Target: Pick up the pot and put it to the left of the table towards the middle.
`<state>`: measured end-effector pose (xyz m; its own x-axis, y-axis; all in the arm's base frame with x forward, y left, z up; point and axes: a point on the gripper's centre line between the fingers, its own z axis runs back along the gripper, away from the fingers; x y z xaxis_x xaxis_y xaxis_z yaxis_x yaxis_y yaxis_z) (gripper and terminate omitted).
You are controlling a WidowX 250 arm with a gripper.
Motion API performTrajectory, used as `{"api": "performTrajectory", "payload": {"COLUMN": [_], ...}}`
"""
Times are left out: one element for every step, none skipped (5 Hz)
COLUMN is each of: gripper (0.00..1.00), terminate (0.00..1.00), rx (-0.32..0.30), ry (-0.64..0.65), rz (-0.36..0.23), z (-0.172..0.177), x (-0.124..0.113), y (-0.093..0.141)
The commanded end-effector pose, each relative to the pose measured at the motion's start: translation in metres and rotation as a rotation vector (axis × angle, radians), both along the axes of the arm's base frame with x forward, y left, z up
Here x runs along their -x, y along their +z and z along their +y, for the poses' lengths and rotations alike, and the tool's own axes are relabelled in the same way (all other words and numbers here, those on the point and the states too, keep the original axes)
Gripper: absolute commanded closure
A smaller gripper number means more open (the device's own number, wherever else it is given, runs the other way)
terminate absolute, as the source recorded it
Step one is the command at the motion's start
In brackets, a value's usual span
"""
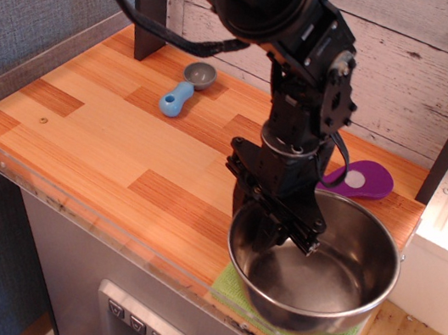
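The pot (334, 280), a large shiny steel bowl, sits at the front right corner of the wooden table (100, 138), partly on a green cloth (230, 287). Its right side reaches out past the table's right edge. My gripper (276, 228) comes down from above at the pot's left rim. One finger is inside the bowl and the other outside, and they are closed on the rim. The black arm hides the pot's far left rim.
A small grey measuring spoon with a blue handle (181, 91) lies at the back left. A purple oval object (364, 178) lies behind the pot. A dark post (149, 0) stands at the back. Clear acrylic (70, 211) edges the table front.
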<state>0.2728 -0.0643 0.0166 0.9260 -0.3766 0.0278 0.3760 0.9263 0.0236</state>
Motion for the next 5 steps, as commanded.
{"api": "performTrajectory", "payload": {"gripper": [1.00,1.00,1.00,1.00,1.00], "terminate": [0.00,0.00,0.00,0.00,0.00], "rx": [0.047,0.145,0.186,0.126,0.055], "ry": [-0.001,0.043,0.165,0.316,0.448], "rz": [-0.078,-0.153,-0.198,-0.190,-0.157], "z": [-0.001,0.011,0.064,0.113,0.161], "x": [0.006,0.002,-0.006,-0.009,-0.002], "y": [0.029,0.075,0.115,0.123,0.109]}}
